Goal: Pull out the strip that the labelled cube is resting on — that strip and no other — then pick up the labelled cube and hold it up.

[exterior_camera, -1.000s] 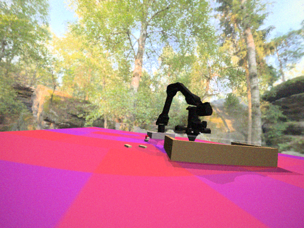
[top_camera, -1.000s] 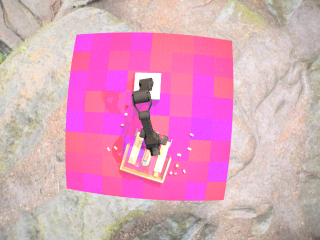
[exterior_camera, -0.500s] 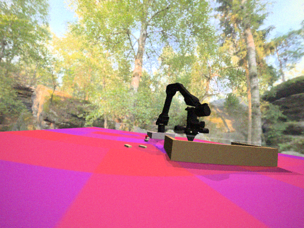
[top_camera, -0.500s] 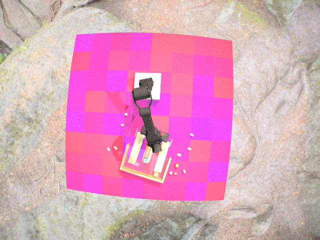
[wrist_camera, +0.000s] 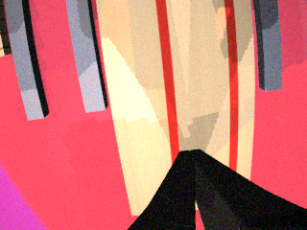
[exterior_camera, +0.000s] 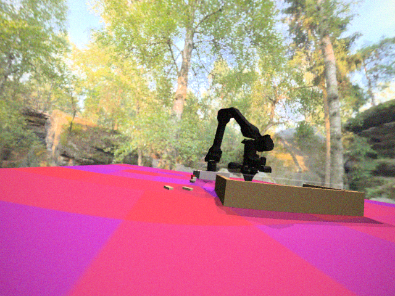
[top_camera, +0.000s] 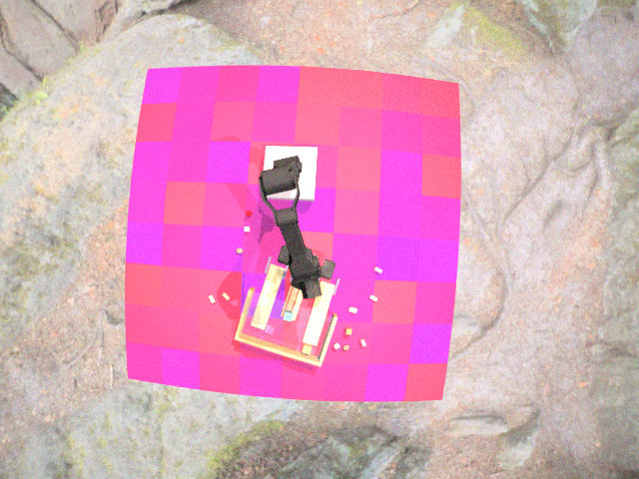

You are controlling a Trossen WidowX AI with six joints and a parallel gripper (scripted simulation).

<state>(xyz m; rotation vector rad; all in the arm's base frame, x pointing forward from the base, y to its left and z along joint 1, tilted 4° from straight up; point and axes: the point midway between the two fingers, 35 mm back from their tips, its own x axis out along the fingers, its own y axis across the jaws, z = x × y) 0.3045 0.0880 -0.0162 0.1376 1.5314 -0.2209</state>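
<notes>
A wooden three-sided frame (top_camera: 272,350) (exterior_camera: 287,198) holds three pale strips lying side by side. The left strip (top_camera: 269,296) and the right strip (top_camera: 318,318) flank a narrower middle strip (top_camera: 292,301) (wrist_camera: 137,90), which has two red lines in the wrist view. A small cyan cube (top_camera: 289,315) sits at the near end of the middle strip. A pink cube (top_camera: 269,329) and a tan cube (top_camera: 307,349) lie near the other strips. My gripper (top_camera: 311,293) (exterior_camera: 248,178) (wrist_camera: 189,159) is shut, with its closed tips down on the middle strip. No label is legible.
Grey rails (wrist_camera: 83,45) (wrist_camera: 265,33) flank the strips. Several small loose blocks lie scattered on the mat, such as one block (top_camera: 377,269) on the right and another block (top_camera: 239,250) on the left. A red ball (top_camera: 248,212) lies near the white arm base (top_camera: 310,170).
</notes>
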